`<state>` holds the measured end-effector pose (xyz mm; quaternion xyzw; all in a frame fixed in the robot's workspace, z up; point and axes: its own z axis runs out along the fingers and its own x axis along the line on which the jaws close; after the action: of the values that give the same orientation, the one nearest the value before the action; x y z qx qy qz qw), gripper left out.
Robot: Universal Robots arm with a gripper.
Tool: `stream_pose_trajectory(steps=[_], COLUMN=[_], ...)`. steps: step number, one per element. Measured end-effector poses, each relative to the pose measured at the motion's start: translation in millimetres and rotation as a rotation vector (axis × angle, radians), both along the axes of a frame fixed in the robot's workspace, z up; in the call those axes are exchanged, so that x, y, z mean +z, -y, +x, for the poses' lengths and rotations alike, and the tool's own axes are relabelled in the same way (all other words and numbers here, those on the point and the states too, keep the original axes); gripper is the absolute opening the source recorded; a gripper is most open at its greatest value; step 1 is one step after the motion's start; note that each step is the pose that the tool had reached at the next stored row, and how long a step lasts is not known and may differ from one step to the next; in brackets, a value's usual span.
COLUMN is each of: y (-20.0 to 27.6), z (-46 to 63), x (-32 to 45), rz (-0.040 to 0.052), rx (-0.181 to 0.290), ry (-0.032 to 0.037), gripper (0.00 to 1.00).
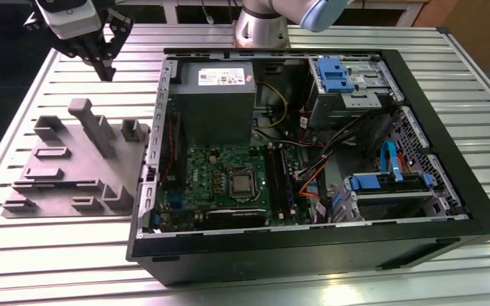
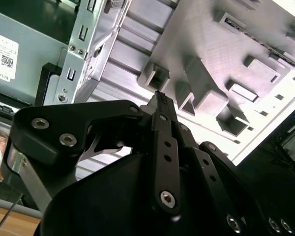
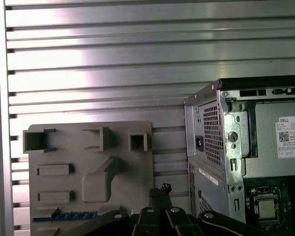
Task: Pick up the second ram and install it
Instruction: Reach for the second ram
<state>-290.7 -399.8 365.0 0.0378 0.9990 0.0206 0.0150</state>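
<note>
The second ram (image 3: 64,215) shows in the first wrist view as a thin dark-blue strip lying along one edge of the grey plastic fixture (image 3: 88,162). In the exterior view that fixture (image 1: 74,159) lies on the slatted table on the exterior view's left, beside the open computer case (image 1: 313,159). My gripper (image 1: 106,71) hangs above the table just beyond the fixture's far corner, fingers together, holding nothing. In both wrist views the fingertips (image 2: 160,101) (image 3: 160,189) meet in a point over the fixture's edge nearest the case. The green board's black memory slots (image 1: 283,182) run beside the processor.
The grey power-supply box (image 1: 212,95) sits at the far end of the case, drive cages with blue clips (image 1: 339,73) on the exterior view's right. Orange and blue cables (image 1: 390,159) cross the case floor. The arm's base (image 1: 260,29) stands behind the case.
</note>
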Motion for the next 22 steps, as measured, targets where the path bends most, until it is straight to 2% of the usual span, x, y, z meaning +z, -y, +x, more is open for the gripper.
stream_pose_trajectory(steps=[17,22], y=[22.0,30.1], z=[0.0,-1.0], x=[-4.3,-6.3], rz=[0.0000,0.0000], rx=[0.000,0.000], ry=[0.0001,0.0001], gripper=[0.10,0.10])
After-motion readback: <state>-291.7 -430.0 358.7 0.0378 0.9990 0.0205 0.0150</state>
